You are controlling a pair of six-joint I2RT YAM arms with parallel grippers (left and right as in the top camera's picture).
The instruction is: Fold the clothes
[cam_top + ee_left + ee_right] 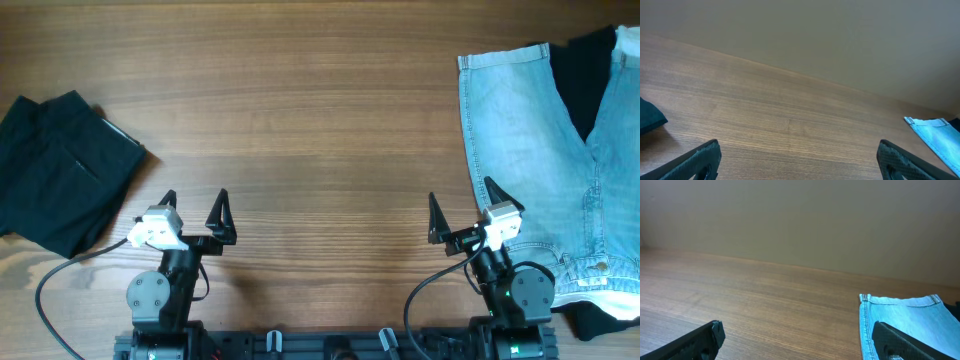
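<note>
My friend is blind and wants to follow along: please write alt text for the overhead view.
Seen from above, a wooden table holds a light blue denim garment spread out on the right and a black garment on the left. At the near edge, the robot's left claw and right claw are both open and empty.

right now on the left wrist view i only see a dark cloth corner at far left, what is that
observer: A black garment, apparently folded, lying at the left end of the wooden table, apart from the left gripper.
operator: and the pale blue corner on my right
observer: A pale blue denim garment spread flat, with black cloth showing between its legs.
operator: is the right gripper holding it
observer: No, the right gripper is open and empty at the denim's left edge.
</note>
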